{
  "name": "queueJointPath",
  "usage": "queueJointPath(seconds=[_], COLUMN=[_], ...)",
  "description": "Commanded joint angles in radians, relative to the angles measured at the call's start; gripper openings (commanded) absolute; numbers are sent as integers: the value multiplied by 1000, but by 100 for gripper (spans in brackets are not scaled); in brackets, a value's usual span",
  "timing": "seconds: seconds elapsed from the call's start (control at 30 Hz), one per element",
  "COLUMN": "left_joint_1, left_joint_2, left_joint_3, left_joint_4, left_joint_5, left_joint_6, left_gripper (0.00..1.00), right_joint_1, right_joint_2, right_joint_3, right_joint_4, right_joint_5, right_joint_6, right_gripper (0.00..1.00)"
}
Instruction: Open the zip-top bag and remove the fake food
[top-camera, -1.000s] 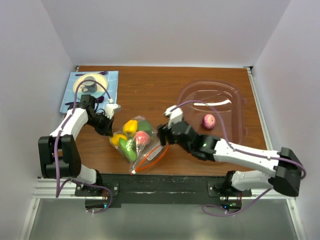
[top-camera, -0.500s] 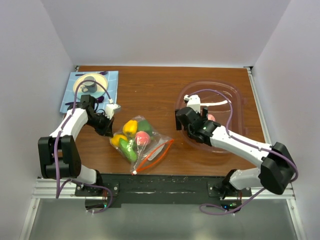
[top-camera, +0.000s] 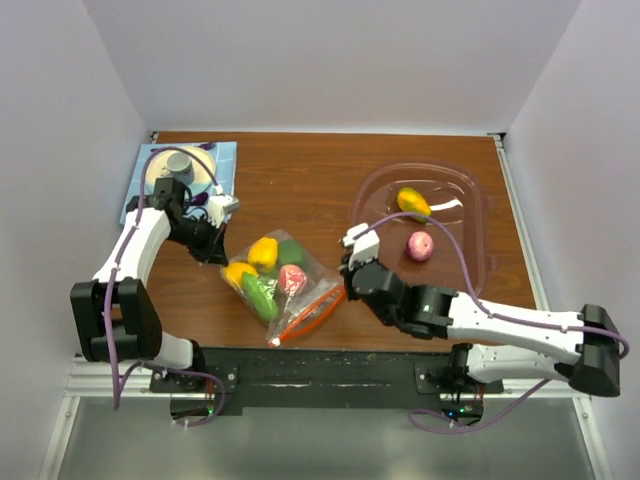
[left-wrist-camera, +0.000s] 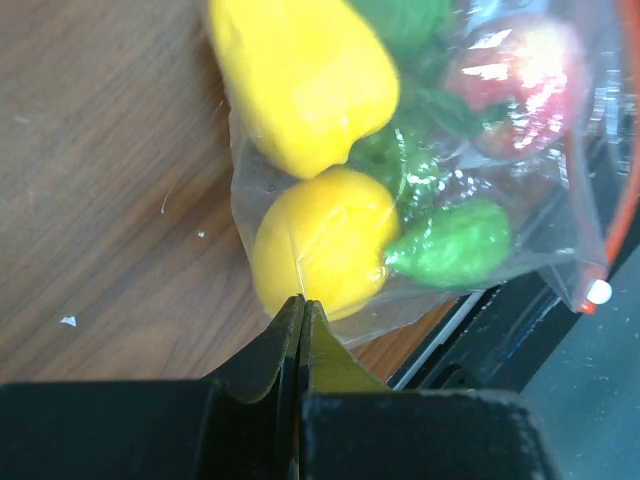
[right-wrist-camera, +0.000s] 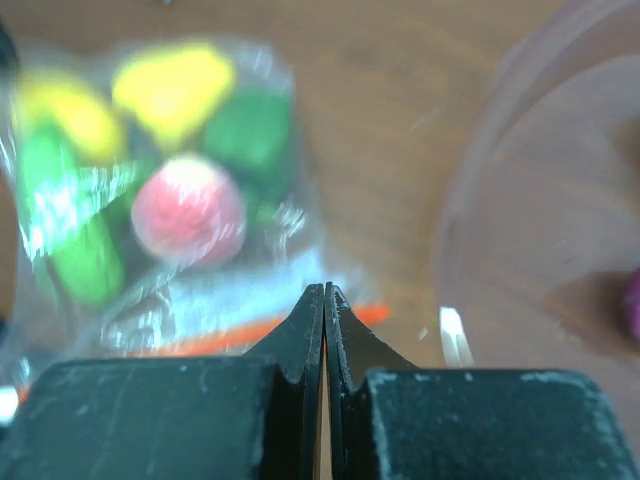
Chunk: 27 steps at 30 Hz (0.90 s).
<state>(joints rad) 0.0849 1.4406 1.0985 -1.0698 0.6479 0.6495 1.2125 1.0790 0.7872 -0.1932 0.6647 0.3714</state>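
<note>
The zip-top bag (top-camera: 305, 300) lies on the wooden table with its orange-red strip (top-camera: 318, 310) and white slider (top-camera: 273, 342) toward the near edge. Inside it are fake food pieces: yellow (top-camera: 262, 250), green (top-camera: 258, 293) and pink-red (top-camera: 292, 280). My left gripper (top-camera: 224, 256) is shut over the bag's far-left edge, its tips (left-wrist-camera: 300, 300) just above the plastic beside a yellow piece (left-wrist-camera: 325, 240). My right gripper (top-camera: 347, 288) is shut, with its tips (right-wrist-camera: 325, 288) just over the right end of the strip (right-wrist-camera: 372, 314); that view is blurred. I cannot tell whether it pinches the plastic.
A pink-tinted clear oval tub (top-camera: 470, 275) stands at the right and holds an orange-yellow fruit (top-camera: 412, 202) and a pink one (top-camera: 420, 245). At the back left lies a blue mat (top-camera: 224, 160) with a grey mug on a plate. The black rail (top-camera: 320, 365) runs along the near edge.
My right arm swung over the tub, left the orange-yellow fruit there, and came back to the bag's strip with its jaws shut. My left arm shifted slightly back, still at the bag.
</note>
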Motion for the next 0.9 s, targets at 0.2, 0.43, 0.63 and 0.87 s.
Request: queueJointPath(seconds=[0.2, 0.43, 0.63, 0.87], left_joint_1=[3, 4, -42, -201], left_joint_2=[-39, -5, -3, 10], left_joint_3=[24, 60, 92, 52], left_joint_4=[-59, 10, 67, 186], left_joint_5=[42, 13, 25, -27], left_joint_6=[30, -37, -114, -197], left_gripper=[31, 36, 38, 38], right_joint_1=[78, 99, 122, 122], right_joint_2=[228, 251, 278, 394], right_joint_3=[-78, -108, -134, -97], right_joint_4=[152, 259, 359, 408], right_joint_5=[-93, -183, -310, -306], right_joint_6=[144, 147, 83, 50], right_gripper=[6, 21, 60, 77])
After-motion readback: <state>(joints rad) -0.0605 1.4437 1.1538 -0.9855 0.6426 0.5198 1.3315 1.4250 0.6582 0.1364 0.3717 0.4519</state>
